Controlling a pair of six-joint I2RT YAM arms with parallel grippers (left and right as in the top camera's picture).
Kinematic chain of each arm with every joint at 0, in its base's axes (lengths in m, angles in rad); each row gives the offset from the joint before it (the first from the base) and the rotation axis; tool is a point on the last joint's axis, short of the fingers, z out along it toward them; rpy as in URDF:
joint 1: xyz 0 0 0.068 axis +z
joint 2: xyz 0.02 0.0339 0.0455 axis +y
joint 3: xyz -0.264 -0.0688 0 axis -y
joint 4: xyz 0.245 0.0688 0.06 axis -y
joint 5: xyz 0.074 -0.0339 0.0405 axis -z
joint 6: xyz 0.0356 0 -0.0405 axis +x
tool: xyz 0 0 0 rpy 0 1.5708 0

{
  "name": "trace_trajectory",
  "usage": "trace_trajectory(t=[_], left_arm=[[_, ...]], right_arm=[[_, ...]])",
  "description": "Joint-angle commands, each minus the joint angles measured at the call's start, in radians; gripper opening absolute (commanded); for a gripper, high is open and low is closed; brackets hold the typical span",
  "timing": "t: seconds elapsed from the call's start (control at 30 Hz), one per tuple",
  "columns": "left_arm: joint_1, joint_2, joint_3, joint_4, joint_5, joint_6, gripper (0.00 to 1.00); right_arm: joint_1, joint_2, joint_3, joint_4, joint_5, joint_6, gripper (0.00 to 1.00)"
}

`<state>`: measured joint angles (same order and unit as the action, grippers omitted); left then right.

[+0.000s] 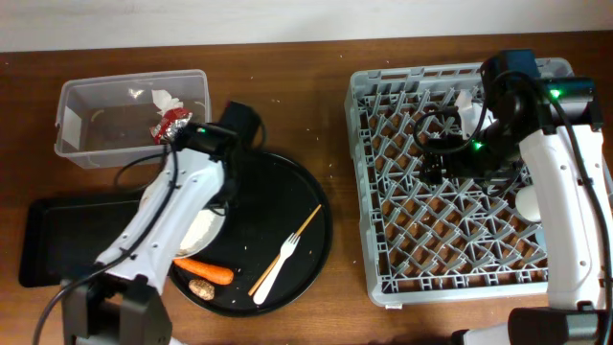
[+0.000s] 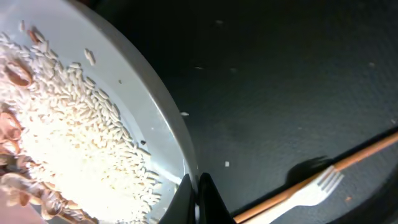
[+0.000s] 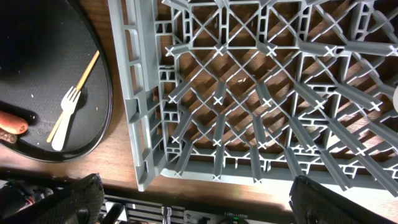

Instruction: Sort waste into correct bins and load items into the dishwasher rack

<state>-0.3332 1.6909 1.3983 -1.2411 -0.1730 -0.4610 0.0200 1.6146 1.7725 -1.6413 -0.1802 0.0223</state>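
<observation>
White plate over the round tray: stiff, slick, full of loose oat scraps. Left end effector clamps its rim, keep it level. Right end effector open over the rack.

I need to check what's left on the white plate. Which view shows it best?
Left wrist: the plate shows close up, grain-like scraps on it. Overhead shows only a sliver under the left arm; right wrist shows none.
</observation>
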Motion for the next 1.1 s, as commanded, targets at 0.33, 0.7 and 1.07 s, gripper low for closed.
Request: trace_trajectory(t=[0.33,0.7,1.07], left_arm=[[0.416,-0.075,-0.002,0.04,0.225,0.265,0.0],[0.814,-0.076,-0.002,-0.001,0.772,0.57,0.0],[1.033,-0.081,-0.003,-0.111,1.24,0.804,0.0]], right_arm=[[-0.003,-0.019,0.0,-0.01,0.021,0.001,0.98],[-0.003,-0.019,0.0,-0.008,0.035,0.001,0.98],[-0.003,-0.019,0.0,-0.008,0.037,0.001,0.98]])
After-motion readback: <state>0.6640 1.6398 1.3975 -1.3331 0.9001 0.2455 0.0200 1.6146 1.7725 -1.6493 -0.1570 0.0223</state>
